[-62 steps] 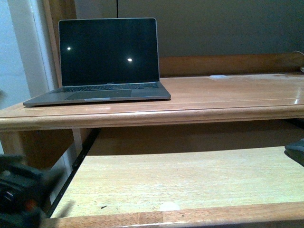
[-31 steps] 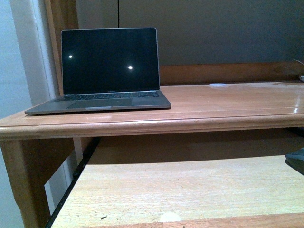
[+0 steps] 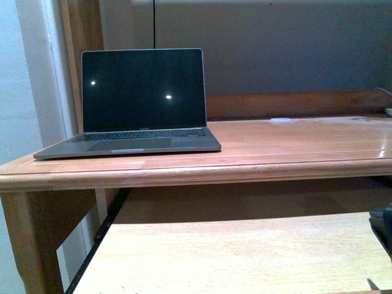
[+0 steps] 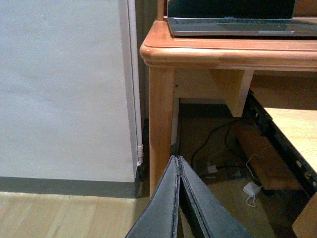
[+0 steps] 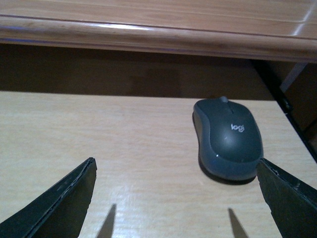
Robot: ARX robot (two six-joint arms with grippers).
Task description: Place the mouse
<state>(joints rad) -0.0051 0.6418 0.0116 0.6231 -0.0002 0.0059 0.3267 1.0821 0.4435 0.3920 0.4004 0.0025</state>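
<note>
Right wrist view: right tool [image 5: 176, 166] gapes empty over shelf [image 5: 99, 129], mouse [image 5: 228, 141] near its side edge; left tool [image 4: 178, 163] closed, empty.

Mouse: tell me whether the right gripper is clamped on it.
No, the right gripper is wide open, and the mouse lies on the shelf between its spread fingers.

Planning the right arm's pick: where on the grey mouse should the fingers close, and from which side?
Grip the mouse by its two long flanks at mid-body, probably from its rear end. It lies flat on the tray, wheel toward the desk edge, rear toward the open right gripper.
</note>
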